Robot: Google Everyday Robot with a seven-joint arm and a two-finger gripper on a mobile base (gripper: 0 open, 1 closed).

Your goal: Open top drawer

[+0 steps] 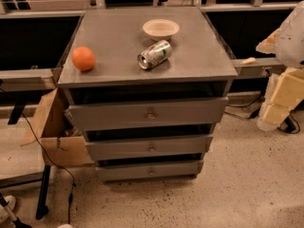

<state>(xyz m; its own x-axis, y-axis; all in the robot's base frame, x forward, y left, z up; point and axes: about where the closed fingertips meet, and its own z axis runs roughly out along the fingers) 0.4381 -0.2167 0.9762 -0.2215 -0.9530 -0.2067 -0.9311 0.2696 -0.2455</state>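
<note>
The grey cabinet (118,37) stands in the middle of the camera view with three drawers. The top drawer (109,114) has the tallest front panel and a small round metal knob (150,113) at its centre. A dark gap shows between its front and the cabinet top. My arm (290,32) comes in at the right edge, white above and cream-coloured below. My gripper (274,109) hangs to the right of the cabinet, higher than the cabinet top and well apart from the knob.
On the cabinet top lie an orange (83,58), a tipped drink can (154,54) and a white bowl (161,29). Two shorter drawers (118,147) sit below. A cardboard box (54,132) and a cable (47,151) are at the left. The floor (247,184) is speckled.
</note>
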